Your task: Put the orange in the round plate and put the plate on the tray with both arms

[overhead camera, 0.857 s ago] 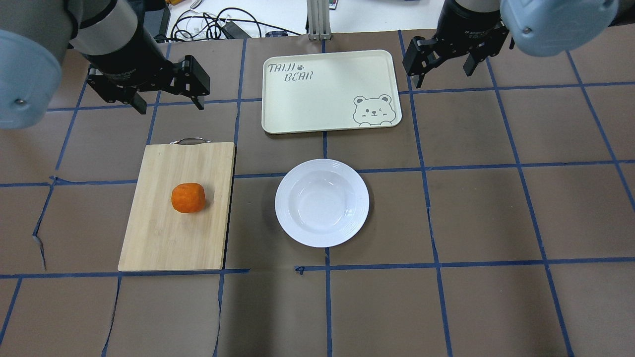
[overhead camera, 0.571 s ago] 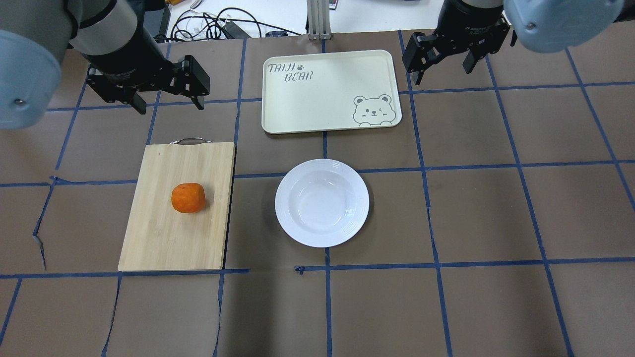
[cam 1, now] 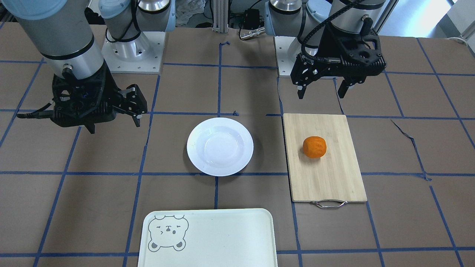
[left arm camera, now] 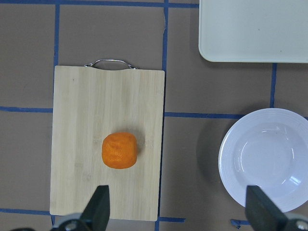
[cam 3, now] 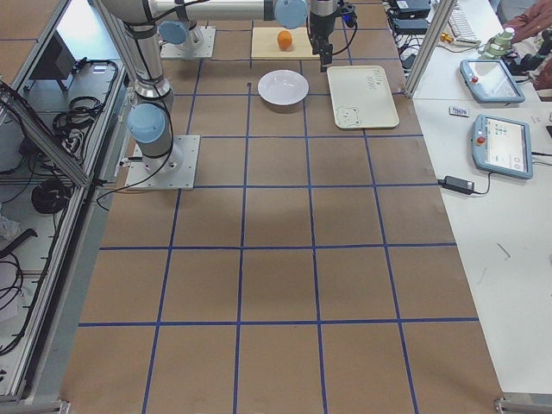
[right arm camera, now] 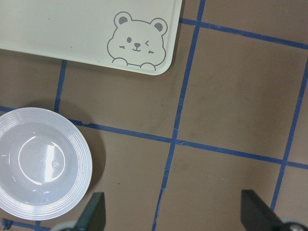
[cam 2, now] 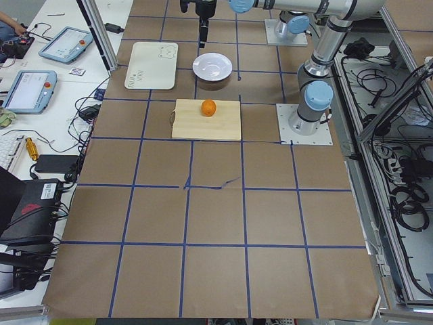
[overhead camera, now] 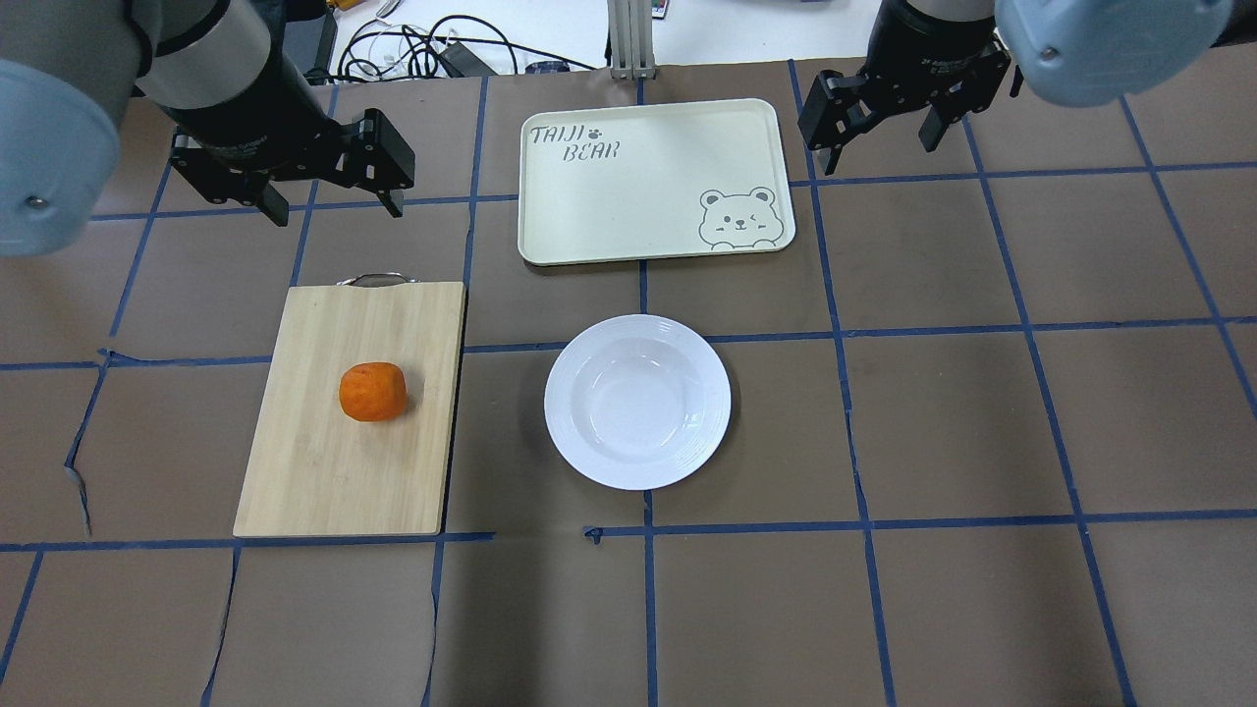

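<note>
The orange (overhead camera: 372, 392) (cam 1: 314, 147) (left arm camera: 120, 150) rests on a bamboo cutting board. To its right on the table, the round plate (overhead camera: 637, 401) (cam 1: 220, 146) (right arm camera: 41, 163) lies empty. Beyond the plate lies the tray (overhead camera: 648, 182) (cam 1: 215, 237), also empty, with its bear face at the corner nearest the plate. My left gripper (overhead camera: 337, 211) (cam 1: 320, 95) (left arm camera: 178, 209) hangs open high above the board's handle end, holding nothing. My right gripper (overhead camera: 880, 155) (cam 1: 115, 127) (right arm camera: 175, 211) hangs open above the table by the tray's right edge, also with nothing in it.
The cutting board (overhead camera: 324, 462) has a metal handle (overhead camera: 373, 280) on its far edge. Blue tape lines grid the brown table cover. Cables (overhead camera: 422, 49) lie past the table's far edge. The two arm bases (cam 1: 131, 52) stand on the robot's side.
Both arms have barely shifted. The orange, the plate and the tray lie where they were.
</note>
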`<state>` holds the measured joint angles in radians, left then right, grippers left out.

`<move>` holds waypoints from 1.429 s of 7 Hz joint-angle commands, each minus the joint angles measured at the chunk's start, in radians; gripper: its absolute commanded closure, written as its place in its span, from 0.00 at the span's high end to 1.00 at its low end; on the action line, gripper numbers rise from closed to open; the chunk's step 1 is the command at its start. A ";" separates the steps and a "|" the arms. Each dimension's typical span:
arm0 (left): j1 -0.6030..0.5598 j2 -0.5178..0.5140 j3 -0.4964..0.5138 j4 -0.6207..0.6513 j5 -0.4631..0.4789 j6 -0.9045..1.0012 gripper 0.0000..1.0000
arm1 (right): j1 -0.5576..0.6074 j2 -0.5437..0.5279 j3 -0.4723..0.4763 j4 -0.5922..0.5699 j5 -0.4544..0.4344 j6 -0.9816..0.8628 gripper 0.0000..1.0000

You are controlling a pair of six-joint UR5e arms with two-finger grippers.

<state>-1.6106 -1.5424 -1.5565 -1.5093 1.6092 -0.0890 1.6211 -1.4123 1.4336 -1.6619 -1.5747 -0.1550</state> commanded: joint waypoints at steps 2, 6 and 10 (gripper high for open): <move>0.001 0.004 -0.001 0.000 -0.002 0.000 1.00 | 0.000 0.001 0.001 -0.007 0.002 0.002 1.00; 0.000 0.004 -0.001 0.000 -0.002 0.000 1.00 | 0.000 0.003 0.002 -0.015 0.002 0.000 1.00; 0.006 0.004 -0.001 0.000 -0.002 0.000 1.00 | -0.003 0.003 0.002 -0.024 0.002 0.000 1.00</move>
<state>-1.6067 -1.5390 -1.5570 -1.5091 1.6080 -0.0890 1.6185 -1.4098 1.4347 -1.6852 -1.5723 -0.1561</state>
